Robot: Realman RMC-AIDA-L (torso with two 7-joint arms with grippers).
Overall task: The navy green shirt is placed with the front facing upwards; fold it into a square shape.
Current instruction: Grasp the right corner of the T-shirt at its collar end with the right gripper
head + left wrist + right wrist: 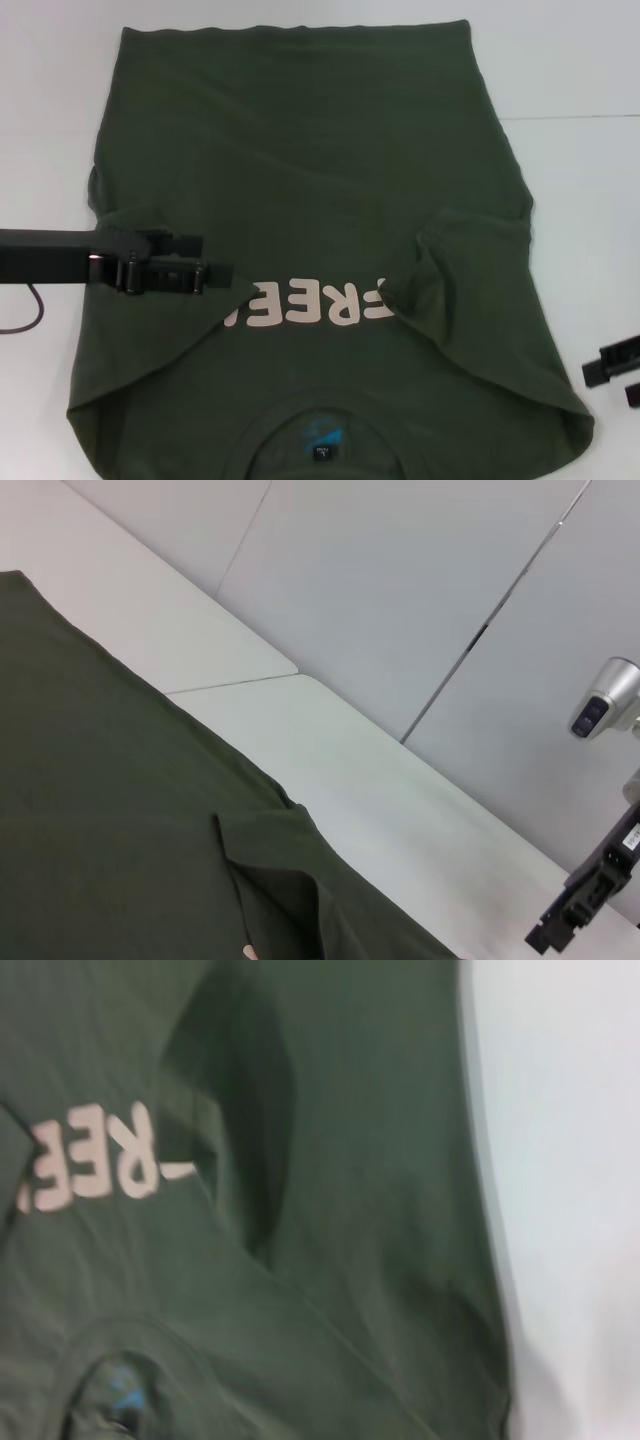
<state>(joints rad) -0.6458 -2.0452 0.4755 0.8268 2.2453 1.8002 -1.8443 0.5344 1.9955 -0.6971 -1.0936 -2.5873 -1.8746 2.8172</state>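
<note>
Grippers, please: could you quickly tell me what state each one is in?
Left gripper: open above the navy green shirt, at its folded sleeve.
Right gripper: open.

A white table [580, 200] carries the work, with a thin seam crossing its upper right in the head view. The navy green shirt [320, 180] lies spread flat on it, filling the frame's middle from top to bottom edge.

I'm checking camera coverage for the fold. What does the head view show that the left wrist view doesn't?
Only the head view shows the left gripper over the folded-in left sleeve, the pale pink lettering and the blue-printed neck label. Only the left wrist view shows the grey wall panels. Both show the dark olive-green cotton shirt on the white table, and the right gripper parked beside it.
</note>
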